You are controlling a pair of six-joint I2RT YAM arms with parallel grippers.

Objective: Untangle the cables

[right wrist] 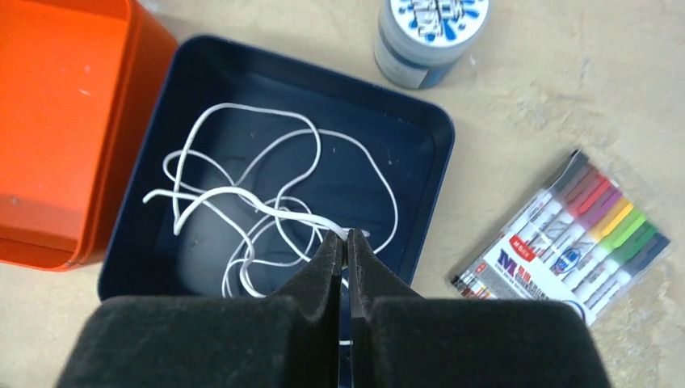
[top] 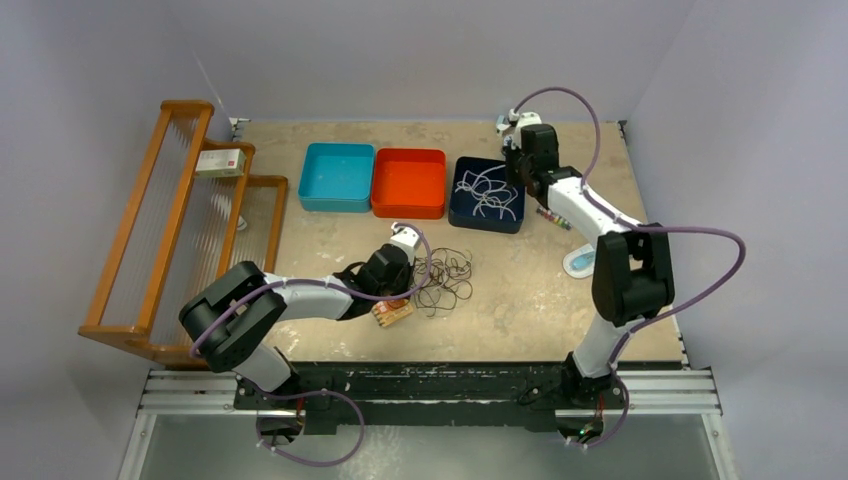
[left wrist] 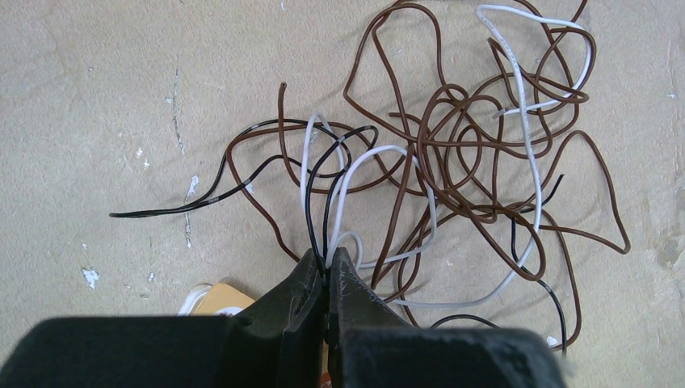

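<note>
Left gripper [left wrist: 329, 263] clenched on tangled cables [left wrist: 523, 121], strand ends hidden between its jaws; right gripper [right wrist: 345, 242] pinching white cable [right wrist: 242, 107].

1. Top view: beige tabletop [top: 520, 290] seen whole from high behind, far off.
2. Left wrist: tangle of thin brown, white, black cables [left wrist: 462, 136] framed close, downward.
3. Right wrist: dark blue square tray [right wrist: 363, 121] framed close, downward; both shared with top.
</note>
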